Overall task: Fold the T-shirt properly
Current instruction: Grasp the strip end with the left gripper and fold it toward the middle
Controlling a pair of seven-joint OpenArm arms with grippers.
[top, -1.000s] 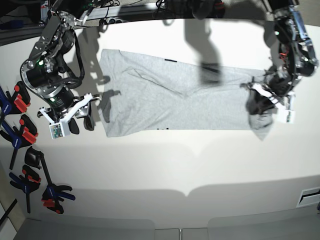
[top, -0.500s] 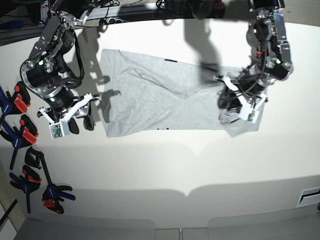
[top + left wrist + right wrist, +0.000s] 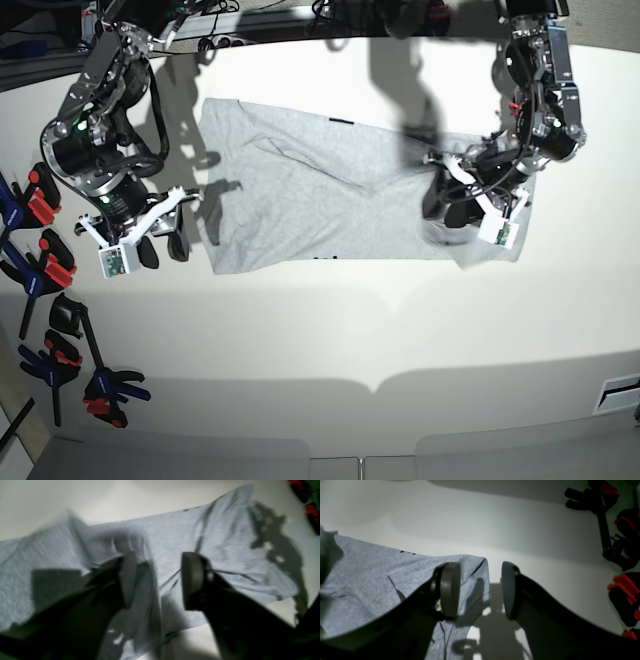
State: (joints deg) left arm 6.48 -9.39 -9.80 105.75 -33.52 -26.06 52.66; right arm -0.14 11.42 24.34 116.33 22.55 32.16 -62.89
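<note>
- Roughly mid-task: T-shirt (image 3: 320, 205) lies on the white table (image 3: 330, 330) as a long band running across the base view, so a lengthwise fold looks done; no final compact shape yet.
- Left gripper (image 3: 462, 207) sits over the shirt's end on that view's right. In the left wrist view its jaws stand apart with cloth slack between and below them, nothing pinched as far as I can see. That view is blurred, so contact of cloth with the near finger is unclear.
- That end looks doubled inward, with a loose corner sticking out toward the table's near edge; judge this as one crosswise fold laid down, untidy.
- Right gripper (image 3: 150, 228) hovers just off the opposite edge of the shirt, jaws moderately apart, empty; right wrist view shows the shirt's edge and some table between the fingers.
- Left to do, my guess: fold the opposite end in, square up edges, flatten the diagonal creases mid-shirt.
- Clamps (image 3: 45, 270) off to the side, not involved.
</note>
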